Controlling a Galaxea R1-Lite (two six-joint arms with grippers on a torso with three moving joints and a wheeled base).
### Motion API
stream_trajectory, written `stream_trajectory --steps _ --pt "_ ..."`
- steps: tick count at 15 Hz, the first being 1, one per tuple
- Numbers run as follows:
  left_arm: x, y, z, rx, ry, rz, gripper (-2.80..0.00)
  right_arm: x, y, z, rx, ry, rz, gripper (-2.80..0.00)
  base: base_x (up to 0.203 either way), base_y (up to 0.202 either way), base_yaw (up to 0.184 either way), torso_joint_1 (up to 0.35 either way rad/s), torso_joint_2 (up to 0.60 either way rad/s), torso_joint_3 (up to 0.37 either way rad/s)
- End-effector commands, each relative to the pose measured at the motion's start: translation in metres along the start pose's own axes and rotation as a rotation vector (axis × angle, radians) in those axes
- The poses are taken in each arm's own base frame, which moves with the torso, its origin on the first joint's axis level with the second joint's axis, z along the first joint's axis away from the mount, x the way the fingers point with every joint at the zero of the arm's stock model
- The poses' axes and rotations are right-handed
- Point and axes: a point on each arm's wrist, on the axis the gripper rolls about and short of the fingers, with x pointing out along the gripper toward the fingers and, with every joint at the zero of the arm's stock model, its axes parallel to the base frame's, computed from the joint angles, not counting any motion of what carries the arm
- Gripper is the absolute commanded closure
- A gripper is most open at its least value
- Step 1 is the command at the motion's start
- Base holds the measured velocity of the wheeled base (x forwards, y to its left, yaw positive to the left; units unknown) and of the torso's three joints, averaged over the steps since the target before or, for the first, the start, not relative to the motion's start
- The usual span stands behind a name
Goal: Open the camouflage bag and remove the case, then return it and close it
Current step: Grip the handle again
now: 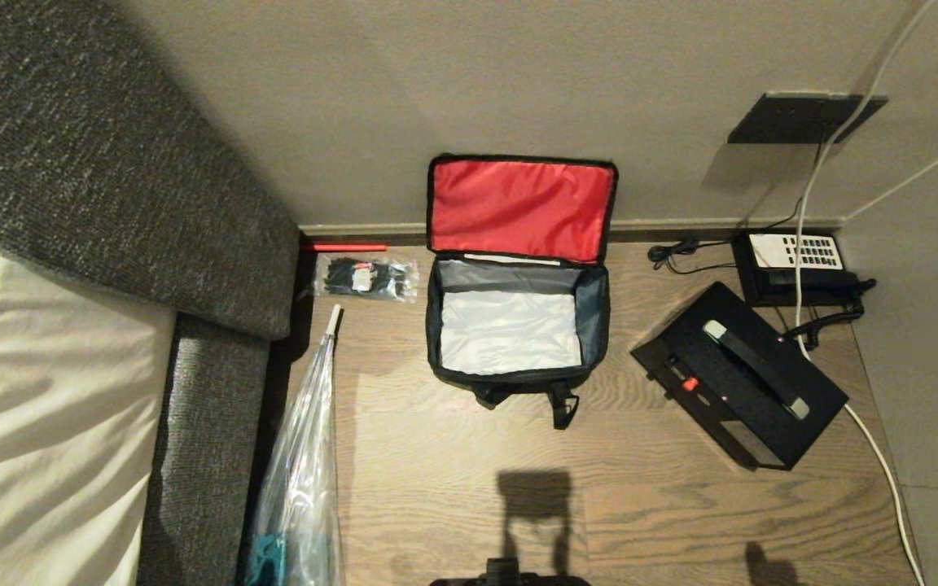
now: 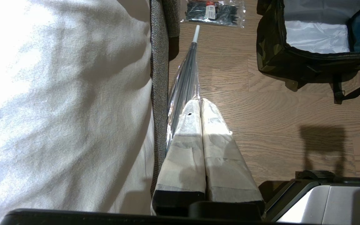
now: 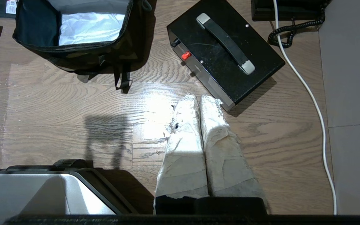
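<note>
— Where are we?
— The camouflage bag [image 1: 518, 325] gapes empty at centre frame; the case [image 1: 738, 374] lies right of it on the floor.
— Next?
— Both grippers, left gripper [image 2: 200, 104] and right gripper [image 3: 198, 100], are pinched closed on nothing; one must open and reach for the case's handle.

Neither arm appears in the head view; each hand shows only in its own wrist view.

Left hand [image 2: 200, 103]: both fingers [image 2: 183, 147] are wrapped in pale tape and pressed together along their full length, tips meeting. The hand holds nothing and hangs above the floor, touching nothing.

Right hand [image 3: 198, 99]: its taped fingers [image 3: 184, 147] are likewise pressed flat together with no gap, the wrapping frayed near the tips. The hand is empty and hangs clear of the floor.
</note>
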Motion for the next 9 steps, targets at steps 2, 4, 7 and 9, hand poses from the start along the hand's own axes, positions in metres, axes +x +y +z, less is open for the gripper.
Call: stream_trajectory --steps 2,4,7,9 --pt "0.0000 0.0000 -0.0005 0.000 -0.001 0.000 0.00 0.0000 0.0000 0.0001 0.000 0.000 0.000 0.00 0.000 0.000 0.000 0.000 0.00 0.000" --pt "0.0001 -0.0001 -0.0009 0.000 0.001 0.002 0.00 0.0000 0.0000 0.0001 0.000 0.000 0.000 0.00 0.000 0.000 0.000 0.000 0.00 0.000" --pt "0.0000 0.0000 -0.0005 0.000 -0.001 0.000 0.00 0.0000 0.0000 0.0001 0.000 0.000 0.000 0.00 0.000 0.000 0.000 0.000 0.00 0.000" --pt "0.0000 0.0000 -0.0006 0.000 0.000 0.000 0.00 0.0000 0.0000 0.0001 0.000 0.000 0.000 0.00 0.000 0.000 0.000 0.000 0.00 0.000"
